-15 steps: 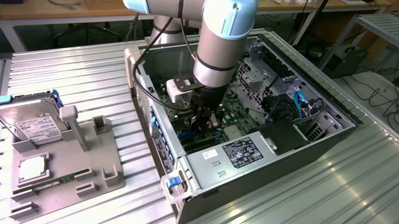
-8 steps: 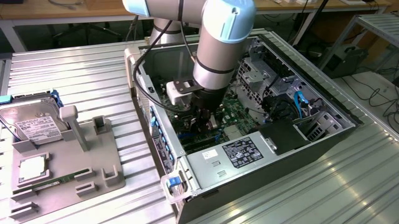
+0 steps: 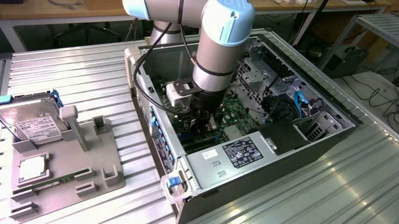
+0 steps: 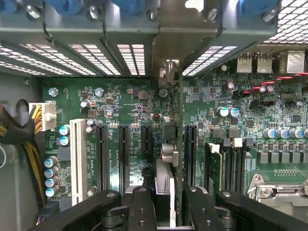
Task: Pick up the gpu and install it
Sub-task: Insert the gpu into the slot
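My gripper (image 3: 203, 119) is reaching down into the open computer case (image 3: 156, 140), just above the green motherboard (image 3: 234, 114). From the wrist the gpu (image 4: 176, 120) appears edge-on as a thin upright board with dark parts on it. It runs from between my black fingers (image 4: 142, 207) to the case's rear slot wall, and my gripper (image 4: 168, 209) is shut on it. The card stands over the motherboard (image 4: 130, 103) between two black expansion slots (image 4: 147, 139). Whether its edge sits in a slot I cannot tell.
A white slot (image 4: 77, 156) and a yellow-black cable bundle (image 4: 21, 139) lie to one side, and memory sticks (image 4: 216, 168) to the other. Outside the case, on the exterior view's left, a grey fixture tray (image 3: 93, 163) stands beside a hard drive (image 3: 37, 123) and holds a memory stick (image 3: 53, 183).
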Controlling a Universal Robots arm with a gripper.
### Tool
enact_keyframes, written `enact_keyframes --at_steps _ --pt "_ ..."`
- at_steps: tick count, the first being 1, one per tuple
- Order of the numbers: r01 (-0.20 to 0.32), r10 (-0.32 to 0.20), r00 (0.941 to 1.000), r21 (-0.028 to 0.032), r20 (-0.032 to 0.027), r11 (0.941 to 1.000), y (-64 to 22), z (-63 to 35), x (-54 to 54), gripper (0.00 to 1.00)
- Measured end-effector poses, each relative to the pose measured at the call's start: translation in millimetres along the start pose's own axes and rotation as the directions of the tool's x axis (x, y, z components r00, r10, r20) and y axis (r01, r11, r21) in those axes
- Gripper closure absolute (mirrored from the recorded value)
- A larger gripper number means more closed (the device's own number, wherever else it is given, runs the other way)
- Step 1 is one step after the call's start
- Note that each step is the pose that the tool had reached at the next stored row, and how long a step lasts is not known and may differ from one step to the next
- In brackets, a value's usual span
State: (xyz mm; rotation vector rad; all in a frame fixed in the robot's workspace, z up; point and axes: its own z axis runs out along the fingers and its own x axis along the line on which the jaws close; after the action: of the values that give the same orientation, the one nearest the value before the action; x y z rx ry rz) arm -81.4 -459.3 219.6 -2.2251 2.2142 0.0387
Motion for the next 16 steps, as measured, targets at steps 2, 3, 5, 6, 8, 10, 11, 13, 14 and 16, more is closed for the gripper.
enact_keyframes --at_steps 2,3,5,6,8,10,11,13,14,16 --pt "0.0 0.0 1.0 0.0 0.0 1.0 0.0 0.0 0.0 0.72" --pt "0.0 0.0 1.0 0.0001 0.0001 1.0 0.0 0.9 0.0 0.72" --pt "0.0 0.0 1.0 -0.0005 -0.0011 1.0 0.0 4.2 0.2 0.72" --pt "0.0 0.0 1.0 -0.0007 -0.0015 1.0 0.0 5.6 0.3 0.72" --pt "0.0 0.0 1.0 -0.0006 -0.0015 1.0 0.0 6.1 0.3 0.72" --pt "0.0 0.0 1.0 0.0 -0.0001 1.0 -0.1 6.7 0.1 0.72" --pt "0.0 0.0 1.0 0.0 0.0 1.0 -0.1 6.8 0.1 0.72" --pt "0.0 0.0 1.0 -0.0001 -0.0002 1.0 -0.1 6.7 0.2 0.72" --pt "0.0 0.0 1.0 -0.0001 0.0004 1.0 -0.1 6.8 0.1 0.72" --pt "0.0 0.0 1.0 0.0008 0.0019 1.0 -0.1 7.4 -0.1 0.71"
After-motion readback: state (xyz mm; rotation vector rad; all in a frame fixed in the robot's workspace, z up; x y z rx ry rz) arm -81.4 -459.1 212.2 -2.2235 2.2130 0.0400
